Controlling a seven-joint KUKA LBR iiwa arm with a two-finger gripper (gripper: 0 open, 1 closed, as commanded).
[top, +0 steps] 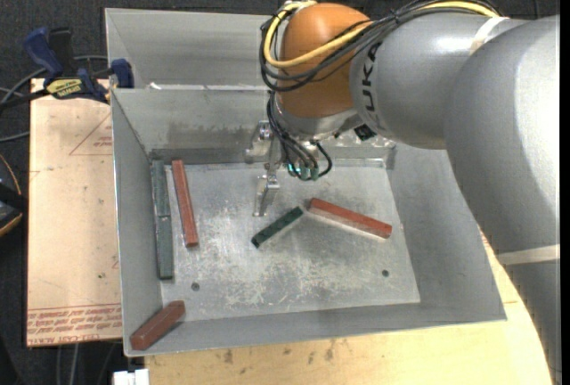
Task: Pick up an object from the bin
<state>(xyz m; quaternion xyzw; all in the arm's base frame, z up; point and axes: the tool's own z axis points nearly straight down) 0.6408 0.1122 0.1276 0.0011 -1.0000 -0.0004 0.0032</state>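
Note:
My gripper (263, 201) hangs low over the middle of the bin floor, under the arm's orange wrist cover. Just in front of it and to the right lies a short dark green bar (278, 227), set at a slant. The gripper stands beside this bar, not around it. A red bar (349, 218) lies right of the green one, and their near ends almost meet. Nothing shows in the gripper.
A long grey-green bar (162, 221) and a red-brown bar (185, 203) lie side by side along the left wall. A brown block (158, 325) rests in the front left corner. The arm and its cover hide the back right of the bin.

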